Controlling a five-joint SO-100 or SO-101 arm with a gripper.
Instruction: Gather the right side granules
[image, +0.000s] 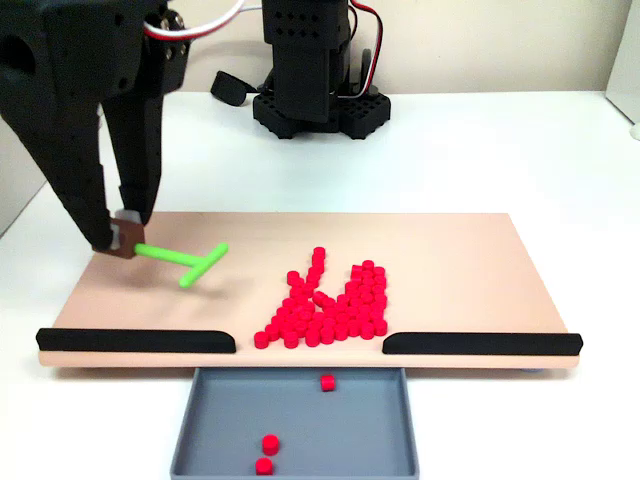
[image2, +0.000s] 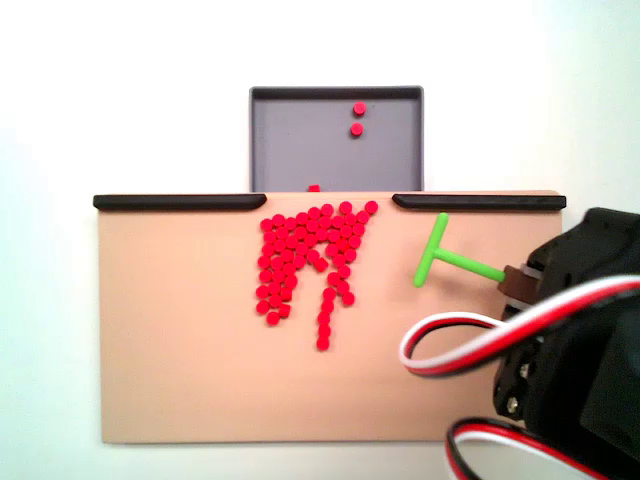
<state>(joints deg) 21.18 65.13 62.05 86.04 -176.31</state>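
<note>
My gripper (image: 122, 232) is clamped on the green T-stick's (image: 186, 260) handle end. The granules (image: 328, 305) sit heaped on the board (image: 480, 260) at the gap above the tray (image: 190, 430); three are in, most still wait.

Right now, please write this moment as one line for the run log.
end effector: shut on green stick | red pellets: heaped at board gap | tray: three pellets inside | stick apart from heap

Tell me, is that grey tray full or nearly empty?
Nearly empty: the tray holds three granules; the rest sit in a pile on the board.
</note>
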